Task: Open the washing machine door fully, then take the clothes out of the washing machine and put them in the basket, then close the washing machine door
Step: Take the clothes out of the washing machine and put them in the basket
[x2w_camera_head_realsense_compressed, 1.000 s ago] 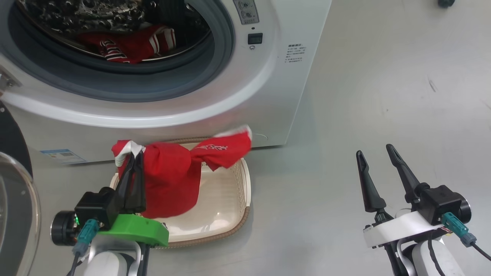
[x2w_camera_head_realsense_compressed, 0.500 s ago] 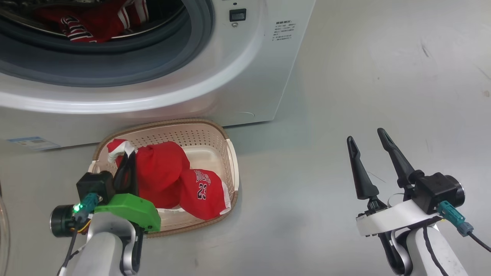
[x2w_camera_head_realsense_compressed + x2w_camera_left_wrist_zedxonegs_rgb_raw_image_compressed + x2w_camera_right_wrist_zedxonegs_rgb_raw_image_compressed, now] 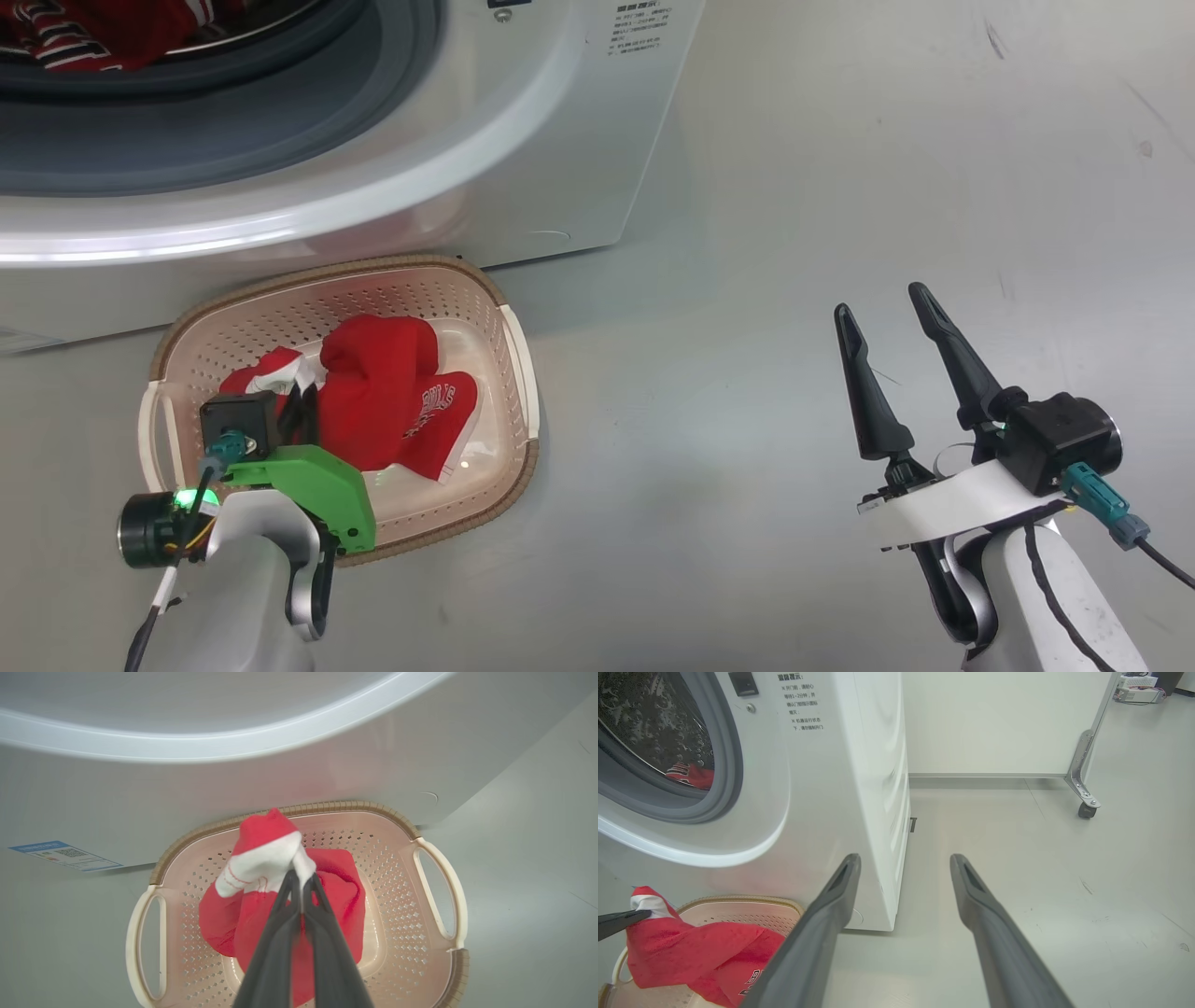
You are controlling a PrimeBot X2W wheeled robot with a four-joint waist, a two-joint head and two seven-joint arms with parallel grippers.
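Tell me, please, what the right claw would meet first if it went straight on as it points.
The way looks free: the right claw points along bare floor beside the washing machine, perhaps grazing its side; depth is unclear.

Floor [image 3: 794,233] right of basket [image 3: 523,373] open for passage; washing machine [image 3: 579,168] front looms just behind basket's far rim.

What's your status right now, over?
Left gripper jaws shut on red jersey, draped into the basket. Right gripper jaws open, empty, above floor. More red clothes inside the washing machine. Nothing in the way.
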